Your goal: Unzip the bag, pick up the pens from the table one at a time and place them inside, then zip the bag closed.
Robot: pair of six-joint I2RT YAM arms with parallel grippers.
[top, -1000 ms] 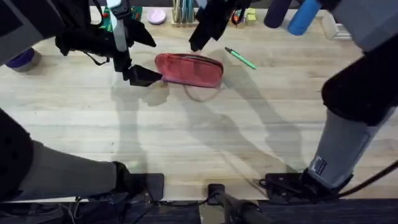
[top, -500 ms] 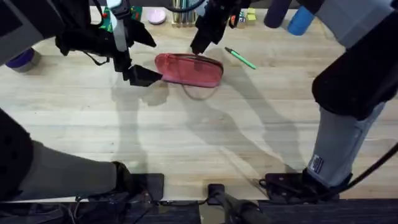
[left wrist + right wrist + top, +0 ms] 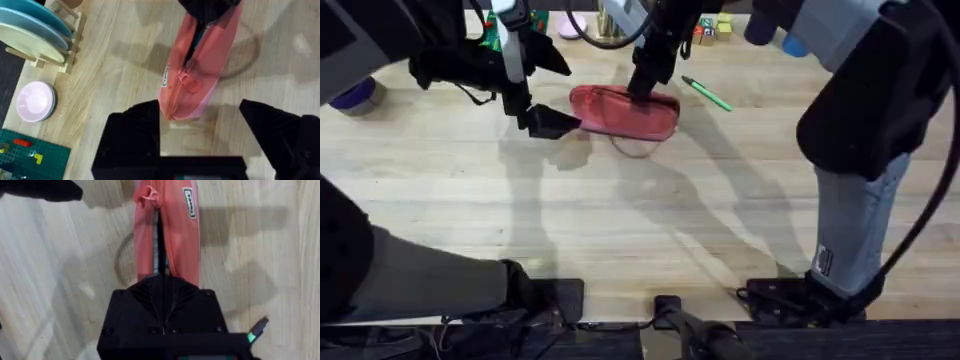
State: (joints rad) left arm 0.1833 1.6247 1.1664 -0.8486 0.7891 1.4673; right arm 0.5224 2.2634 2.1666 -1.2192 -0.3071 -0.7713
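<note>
The coral-pink bag lies lengthwise on the table toward the back. Its zipper stands partly open as a dark slit, and the pull tab sits at the end near my left gripper. My left gripper is open, its fingers straddling that end of the bag. My right gripper is shut, with its tip at the slit. A thin teal-green streak shows inside the slit; I cannot tell whether it is held. One green pen lies just right of the bag.
A wooden rack with teal plates, a pale pink bowl and a green baseplate sit at the back left. A purple object lies at the far left. Small items line the back edge. The near half of the table is bare wood.
My right gripper has come down from behind the bag onto its top at the zipper. The left gripper, the bag and the green pen have stayed where they were.
</note>
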